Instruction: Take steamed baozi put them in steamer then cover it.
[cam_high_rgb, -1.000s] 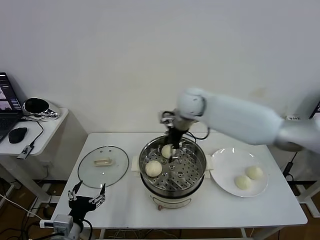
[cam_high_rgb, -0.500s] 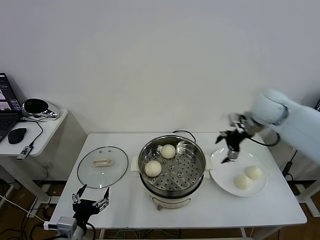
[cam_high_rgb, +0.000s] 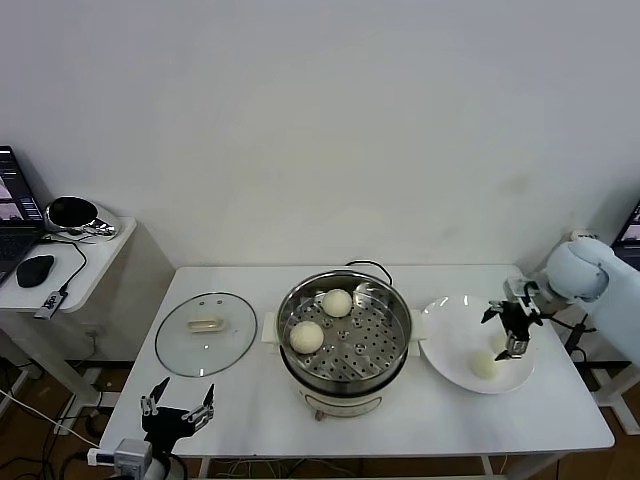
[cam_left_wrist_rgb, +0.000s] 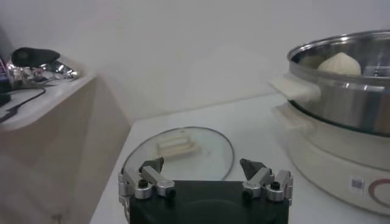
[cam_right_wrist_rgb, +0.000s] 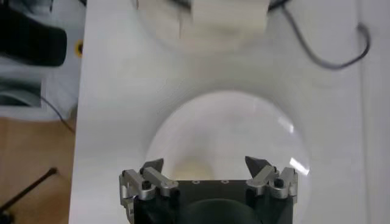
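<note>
Left gripper (cam_high_rgb: 177, 412) parked at near table edge, fingers apart, empty, idle. Glass lid (cam_high_rgb: 206, 331) lies flat beside steamer (cam_high_rgb: 345, 335), leaving pot open for loading. Two baozi (cam_high_rgb: 307, 337) on perforated tray. Right gripper (cam_high_rgb: 514, 322) hovers over plate (cam_high_rgb: 445, 330), jaws spread, holding nothing, above remaining baozi (cam_high_rgb: 485, 365) for pickup.

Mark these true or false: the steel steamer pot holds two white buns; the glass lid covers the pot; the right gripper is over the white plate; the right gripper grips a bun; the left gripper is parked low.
1. The shiny steel steamer pot holds two cream-white round buns. True.
2. The round glass lid covers the pot. False: it lies on the table beside it.
3. The right gripper is over the flat white plate. True.
4. The right gripper grips a bun. False: it is open and empty.
5. The left gripper is parked low at the table's near edge. True.
</note>
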